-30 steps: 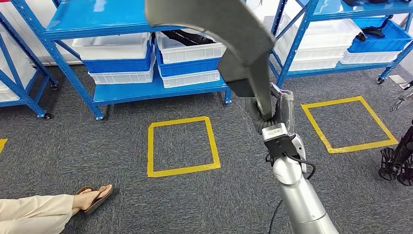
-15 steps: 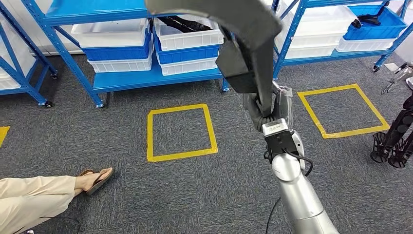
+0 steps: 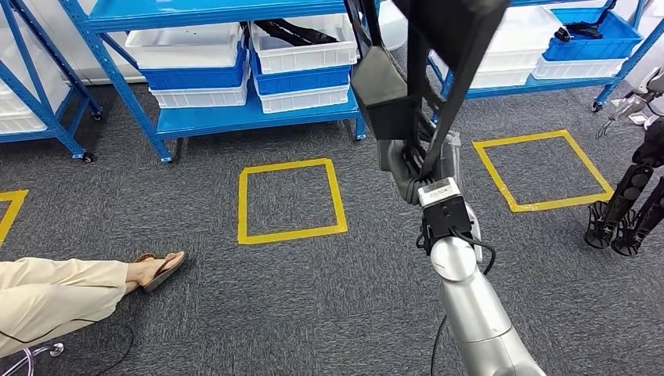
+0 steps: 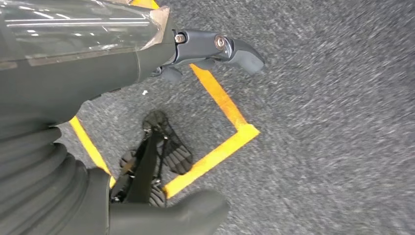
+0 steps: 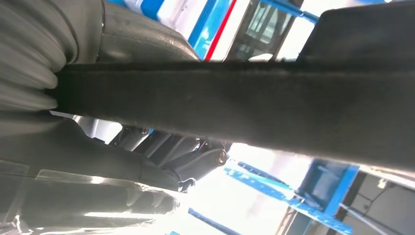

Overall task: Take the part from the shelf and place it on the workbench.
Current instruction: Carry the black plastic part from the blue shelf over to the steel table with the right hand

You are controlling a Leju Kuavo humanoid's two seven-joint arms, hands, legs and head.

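I judge the pick done: the part (image 3: 438, 47), a long dark piece, is off the shelf (image 3: 250, 117) and held high in my right hand (image 3: 419, 168), whose fingers are clenched around its lower end. Carrying and placing remain. My right arm reaches forward and up; my left hand (image 4: 98, 78) hangs over the carpet, fingers loose, holding nothing.

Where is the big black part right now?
In the head view the black part is up in the robot's right hand, raised over the grey carpet, in front of the blue shelf.
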